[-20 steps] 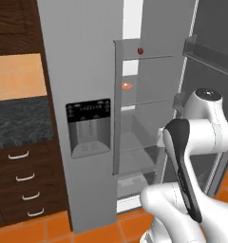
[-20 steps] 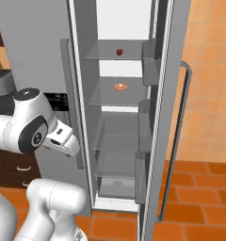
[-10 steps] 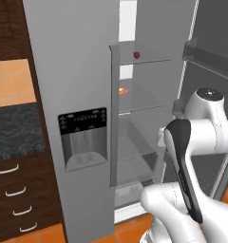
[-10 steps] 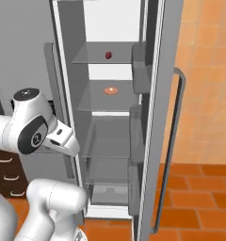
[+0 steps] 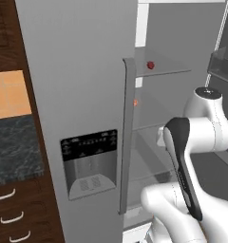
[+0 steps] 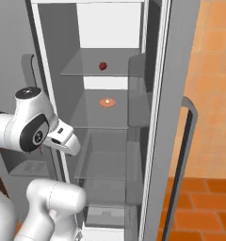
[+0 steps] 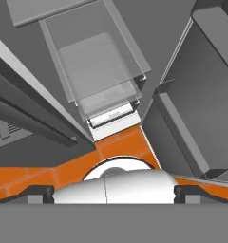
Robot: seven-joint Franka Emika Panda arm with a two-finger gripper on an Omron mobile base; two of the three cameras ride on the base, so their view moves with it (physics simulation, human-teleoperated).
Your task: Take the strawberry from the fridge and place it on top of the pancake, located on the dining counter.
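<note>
1. We find the fridge (image 6: 157, 117) standing with its right-hand door swung open; glass shelves sit one above another inside the grey compartment.
2. The closed left door carries a black dispenser panel (image 5: 90, 159) and a long vertical handle (image 5: 125, 137).
3. Left of the fridge we note dark wood drawers (image 5: 11, 213) under a dark speckled counter top (image 5: 14, 149), with an orange wall panel above. The floor (image 6: 199, 207) is orange tile.
4. The strawberry (image 6: 103, 66) rests on the upper glass shelf, well above and beyond the jaws, which point down toward the lower shelves and the floor.
5. An orange-red glowing item (image 6: 107, 101) lies on the shelf just below the strawberry, also above the jaws.
6. The gripper (image 7: 113, 192) is poorly shown; only two dark fingertips at the frame's bottom corners are visible. They appear spread fully apart with nothing between them.
7. Against the earlier pictures, the fridge now looms larger and has slid across both base views. We take this as the base driving closer, not the items moving. The arm's pose looks unchanged.
</note>
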